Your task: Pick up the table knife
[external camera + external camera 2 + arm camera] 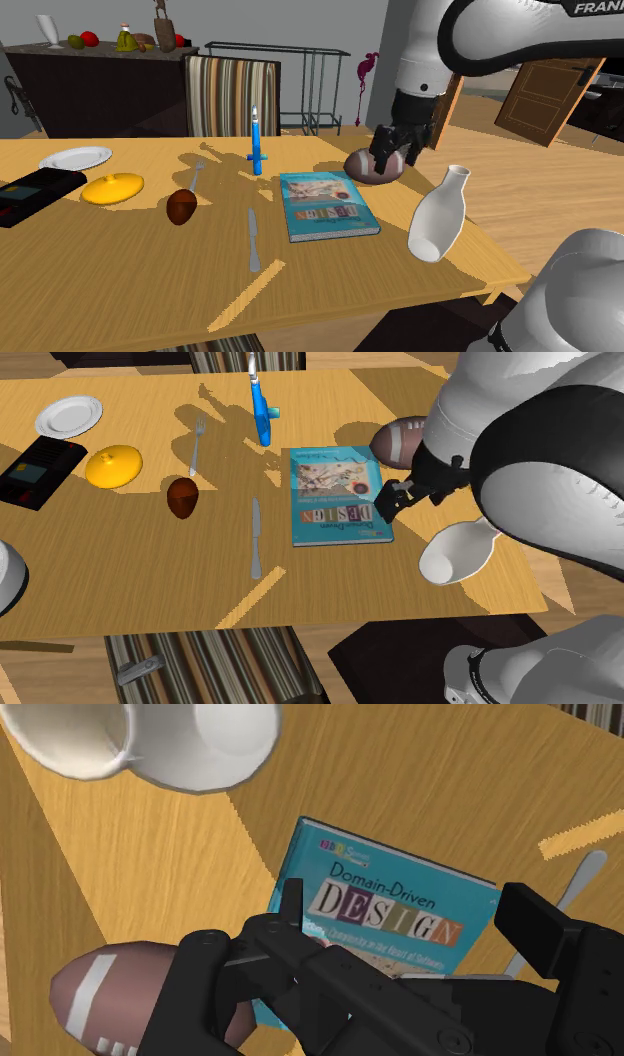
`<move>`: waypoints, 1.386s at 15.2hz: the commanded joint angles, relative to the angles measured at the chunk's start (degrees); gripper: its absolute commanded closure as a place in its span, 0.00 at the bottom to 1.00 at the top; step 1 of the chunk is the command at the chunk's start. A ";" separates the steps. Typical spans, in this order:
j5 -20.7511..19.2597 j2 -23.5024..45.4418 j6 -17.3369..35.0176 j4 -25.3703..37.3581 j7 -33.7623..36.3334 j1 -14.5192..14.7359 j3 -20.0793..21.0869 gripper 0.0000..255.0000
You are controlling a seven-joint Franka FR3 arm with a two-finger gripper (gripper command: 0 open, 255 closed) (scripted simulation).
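Matt wood-grain bench (120, 260) holds a dull grey metal table knife (254, 240) and a smooth white vase (440, 215).

Teal book (328, 205), brown white-striped football (362, 170), grey knife (253, 240).

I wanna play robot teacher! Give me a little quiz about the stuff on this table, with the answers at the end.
1. Pick one: what lies between the long, slim grey table knife and the white narrow-necked vase?
A) the yellow round lid
B) the teal rectangular book
C) the white round plate
2. True or false: the black two-finger pincer is shut on the knife.
3. Fill the gap: the biggest word on the book's cover reads ____.

Key:
1. B.
2. False. The pincer is open, near the brown oval football and apart from the knife.
3. DESIGN.
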 commanded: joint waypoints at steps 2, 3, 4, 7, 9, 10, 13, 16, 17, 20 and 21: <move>1.25 4.89 4.68 0.30 4.02 0.20 2.85 0.00; 1.55 6.61 6.01 0.69 5.35 0.23 3.79 0.00; 1.78 8.39 7.32 1.17 6.68 0.24 4.72 0.00; 2.01 14.05 11.08 3.10 10.77 0.23 7.38 0.00; 1.76 18.06 13.39 4.78 13.58 0.15 9.08 0.00; 1.51 20.13 14.48 5.74 15.02 0.10 9.90 0.00; 0.17 26.58 17.43 9.09 19.50 0.03 12.13 0.00; -1.99 33.36 19.81 13.16 24.19 0.24 13.88 0.00; -2.87 35.68 20.46 14.67 25.77 0.41 14.33 0.00; -5.81 42.75 21.92 19.71 30.50 1.26 15.23 0.00; -6.84 45.13 22.24 21.57 32.03 1.71 15.34 0.00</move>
